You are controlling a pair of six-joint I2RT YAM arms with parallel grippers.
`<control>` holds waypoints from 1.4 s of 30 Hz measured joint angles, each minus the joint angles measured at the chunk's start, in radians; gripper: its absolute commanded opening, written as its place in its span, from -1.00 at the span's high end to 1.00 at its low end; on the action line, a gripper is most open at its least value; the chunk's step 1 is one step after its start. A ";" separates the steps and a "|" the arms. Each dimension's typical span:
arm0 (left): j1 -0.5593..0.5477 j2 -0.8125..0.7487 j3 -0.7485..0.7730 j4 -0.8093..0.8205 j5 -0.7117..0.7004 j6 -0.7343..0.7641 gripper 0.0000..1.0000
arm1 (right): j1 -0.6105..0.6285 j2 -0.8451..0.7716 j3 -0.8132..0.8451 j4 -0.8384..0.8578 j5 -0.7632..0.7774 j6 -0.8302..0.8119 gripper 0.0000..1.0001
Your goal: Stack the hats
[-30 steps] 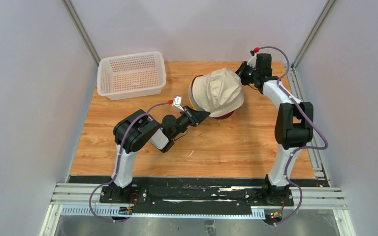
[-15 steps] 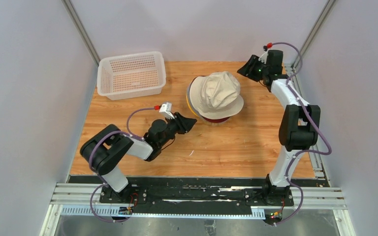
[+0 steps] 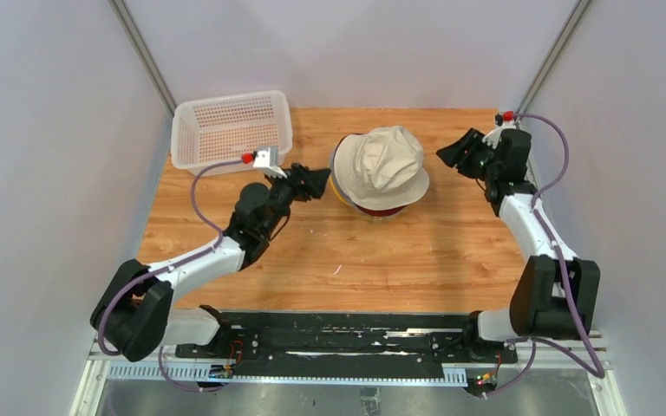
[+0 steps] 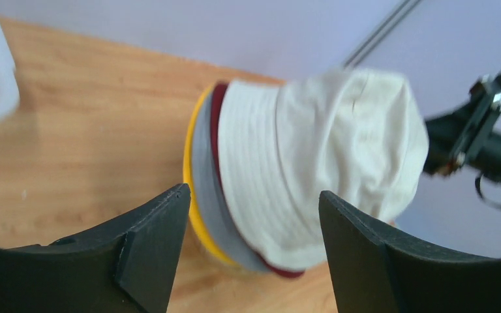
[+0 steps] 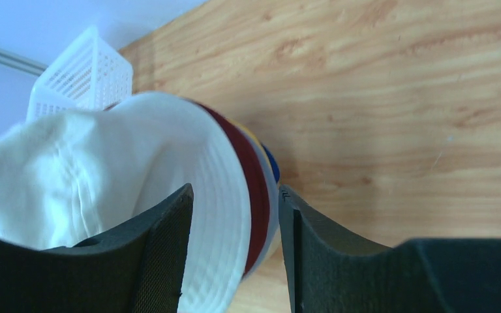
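Five hats (image 3: pixel 388 166) stacked crown-up, beige topmost.
Flanked by left gripper (image 3: pixel 319 182) and right gripper (image 3: pixel 453 146), fingers of both spread apart, holding nothing.

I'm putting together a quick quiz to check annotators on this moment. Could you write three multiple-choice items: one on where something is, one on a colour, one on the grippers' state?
1. Where does the white basket sit?
A. At the far-left corner of the table
B. Between the two arm bases
C. At the near-right corner

2. What colour is the top hat of the hat stack?
A. Navy
B. Beige
C. Yellow

3. How are the left gripper and the right gripper?
A. Both open and empty
B. Both shut on a brim
C. Left shut, right open

Answers:
1 A: the top view shows the basket at the far left.
2 B: the beige hat covers the other hats, and only their brims peek out.
3 A: each wrist view shows spread fingers clear of the hats.
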 measured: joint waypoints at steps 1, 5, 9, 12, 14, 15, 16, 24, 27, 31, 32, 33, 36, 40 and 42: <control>0.027 0.008 0.034 -0.005 0.023 0.000 -0.53 | 0.000 -0.026 -0.030 0.002 -0.006 0.006 -0.01; 0.140 0.096 0.162 0.026 0.154 -0.022 -0.47 | 0.000 -0.134 -0.136 0.002 -0.032 0.015 -0.03; 0.216 0.274 0.251 0.107 0.305 -0.089 -0.36 | 0.000 -0.254 -0.212 -0.001 -0.051 0.016 -0.03; 0.240 0.399 0.299 0.162 0.414 -0.152 -0.31 | 0.000 -0.317 -0.252 0.001 -0.059 0.018 -0.03; 0.245 0.468 0.337 0.193 0.486 -0.196 -0.31 | 0.000 -0.343 -0.275 0.000 -0.068 0.018 -0.03; 0.247 0.494 0.352 0.208 0.513 -0.217 -0.31 | -0.001 -0.350 -0.285 0.000 -0.074 0.018 -0.03; 0.248 0.512 0.365 0.219 0.538 -0.232 -0.30 | -0.002 -0.354 -0.294 -0.001 -0.082 0.018 -0.03; 0.249 0.542 0.425 0.234 0.644 -0.269 -0.29 | -0.012 -0.356 -0.345 -0.008 -0.120 0.018 -0.03; 0.250 0.556 0.436 0.232 0.660 -0.269 -0.26 | -0.013 -0.356 -0.349 -0.010 -0.134 0.018 -0.02; 0.250 0.582 0.443 0.228 0.673 -0.269 -0.26 | -0.016 -0.356 -0.349 -0.009 -0.141 0.018 -0.02; 0.250 0.585 0.443 0.224 0.673 -0.268 -0.26 | -0.016 -0.356 -0.349 -0.008 -0.142 0.018 -0.02; 0.250 0.588 0.443 0.222 0.673 -0.267 -0.26 | -0.017 -0.357 -0.349 -0.008 -0.142 0.018 -0.02; 0.251 0.590 0.443 0.215 0.671 -0.262 -0.25 | -0.018 -0.360 -0.349 -0.008 -0.145 0.018 -0.02; 0.251 0.590 0.443 0.208 0.668 -0.253 -0.25 | -0.018 -0.360 -0.349 -0.008 -0.153 0.018 -0.02; 0.251 0.592 0.445 0.208 0.668 -0.250 -0.25 | -0.018 -0.360 -0.349 -0.008 -0.158 0.018 -0.02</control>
